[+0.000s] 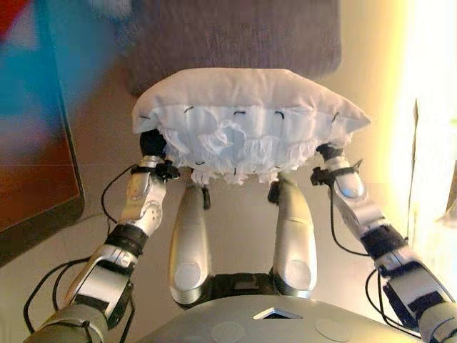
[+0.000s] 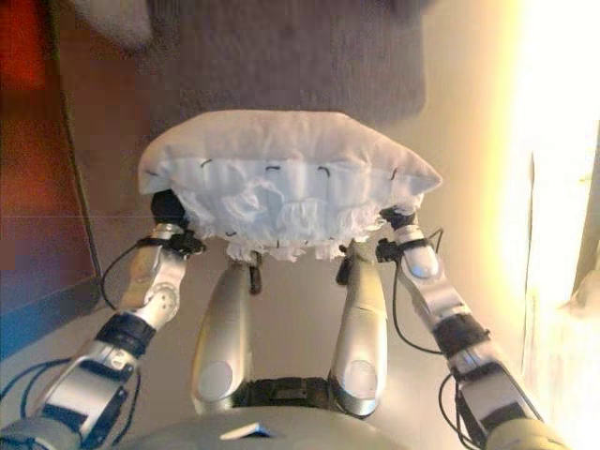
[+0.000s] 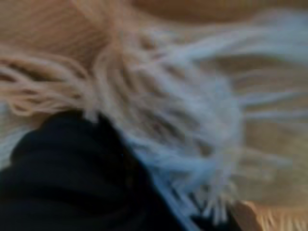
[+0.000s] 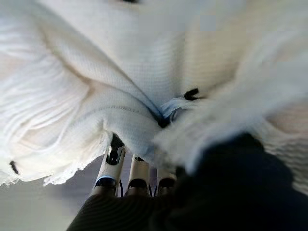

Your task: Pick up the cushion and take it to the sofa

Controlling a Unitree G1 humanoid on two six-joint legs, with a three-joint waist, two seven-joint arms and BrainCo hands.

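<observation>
We carry the white cushion (image 1: 246, 114) between left hand (image 1: 151, 145) and right hand (image 1: 329, 152); finger states hidden, we cannot tell; next, probably forward to the grey sofa (image 1: 235, 36).

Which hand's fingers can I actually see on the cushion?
The right hand: its wrist view shows silver fingers running up into the white cushion. The left hand shows only its dark cover, fingers hidden under the fringe.

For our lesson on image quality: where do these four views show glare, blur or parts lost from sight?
Both eye views: strong glare washes out the right side, though the white fringed cushion stays readable. Left wrist view: heavily blurred, only fringe strands and the left hand's dark cover show. Right wrist view: cushion fabric sharp mid-frame, fringe near the right hand blurred; fingers run under the cloth.
</observation>
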